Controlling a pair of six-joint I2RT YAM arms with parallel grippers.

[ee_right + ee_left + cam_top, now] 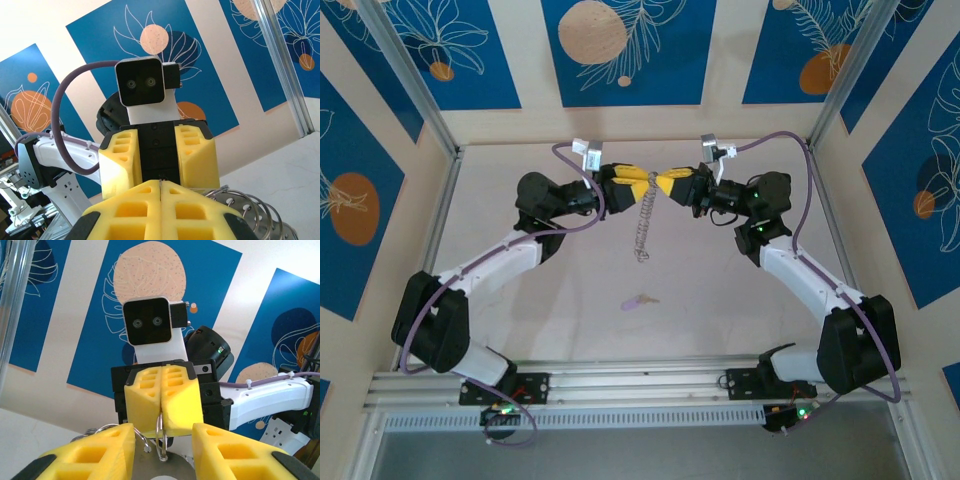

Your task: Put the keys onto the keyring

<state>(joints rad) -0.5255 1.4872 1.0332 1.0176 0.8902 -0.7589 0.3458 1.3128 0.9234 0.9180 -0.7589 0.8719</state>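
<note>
Wire of the keyring (643, 228) is sitting clamped between the closed yellow fingers of the right end effector (162, 407). In the left wrist view it is emerging from the seam where those fingers are meeting. The ring is hanging down from where the two end effectors are meeting, over the far middle of the surface (740, 300), with its fringe of small silver loops dangling below. The left end effector (638, 181) is facing the right one tip to tip. Its fingers are standing apart on either side of the ring's wire, and I cannot tell whether they are touching it. One small key (638, 301) with a pale lilac head is lying flat on the surface, nearer the arm bases and well apart from the ring.
</note>
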